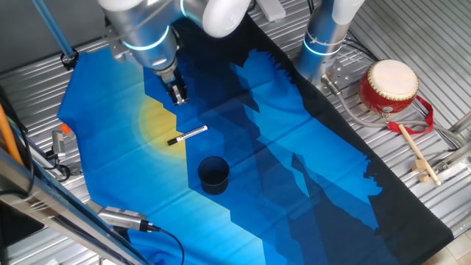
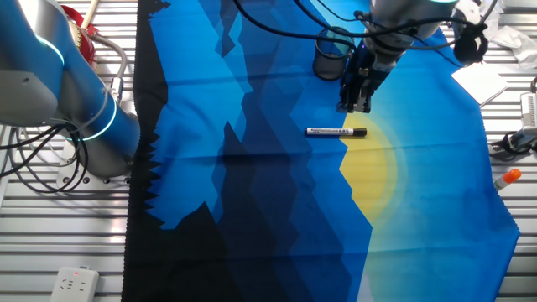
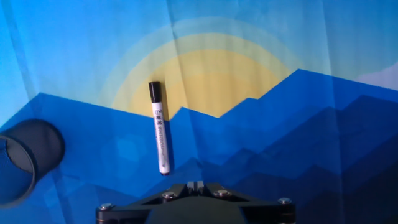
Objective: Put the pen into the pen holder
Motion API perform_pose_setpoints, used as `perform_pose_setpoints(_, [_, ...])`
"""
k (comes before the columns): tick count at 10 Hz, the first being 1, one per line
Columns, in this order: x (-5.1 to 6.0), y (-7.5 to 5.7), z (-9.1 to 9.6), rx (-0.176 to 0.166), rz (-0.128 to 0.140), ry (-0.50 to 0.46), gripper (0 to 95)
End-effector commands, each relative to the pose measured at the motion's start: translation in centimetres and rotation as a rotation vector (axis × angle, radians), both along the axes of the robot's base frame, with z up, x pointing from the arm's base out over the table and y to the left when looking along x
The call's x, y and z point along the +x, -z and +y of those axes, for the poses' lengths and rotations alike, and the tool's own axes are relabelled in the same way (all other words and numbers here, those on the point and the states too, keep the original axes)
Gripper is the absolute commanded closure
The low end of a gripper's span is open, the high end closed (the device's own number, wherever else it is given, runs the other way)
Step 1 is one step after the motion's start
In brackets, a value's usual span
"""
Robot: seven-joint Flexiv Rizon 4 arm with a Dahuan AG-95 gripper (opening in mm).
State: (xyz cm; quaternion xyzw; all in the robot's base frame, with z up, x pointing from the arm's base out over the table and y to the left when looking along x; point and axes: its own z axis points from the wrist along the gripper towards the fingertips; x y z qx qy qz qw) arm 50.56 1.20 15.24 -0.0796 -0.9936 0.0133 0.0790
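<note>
The pen [image 1: 188, 135] lies flat on the blue cloth, a white stick with its black cap on the yellow sun patch. It also shows in the other fixed view [image 2: 336, 132] and in the hand view [image 3: 160, 127]. The pen holder [image 1: 213, 174], a dark round cup, stands upright a little nearer than the pen; it also shows in the other fixed view [image 2: 329, 60] and in the hand view [image 3: 28, 155]. My gripper [image 1: 178, 94] hangs above the cloth beside the pen and touches nothing. Its fingertips [image 3: 196, 184] are pressed together, with nothing between them.
A red-and-cream drum [image 1: 388, 86] and a wooden drumstick [image 1: 416, 151] lie off the cloth at the right. A second arm's base [image 1: 327, 37] stands at the cloth's far edge. An orange-tipped marker [image 2: 508, 176] and cables lie at the table's side.
</note>
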Motion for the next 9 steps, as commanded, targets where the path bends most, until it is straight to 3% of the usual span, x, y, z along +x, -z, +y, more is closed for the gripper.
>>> perform_pose_setpoints(1, [-0.1, 2.7, 0.3, 0.025, -0.026, 0.007, 95.0])
perform_pose_setpoints(4, [-0.6, 6.8, 0.9, 0.023, -0.065, 0.035, 95.0])
perform_pose_setpoints(6, [-0.5, 8.1, 1.4, 0.022, -0.072, 0.046, 95.0])
perform_pose_setpoints(9, [-0.4, 9.1, 2.1, 0.022, -0.073, 0.054, 95.0])
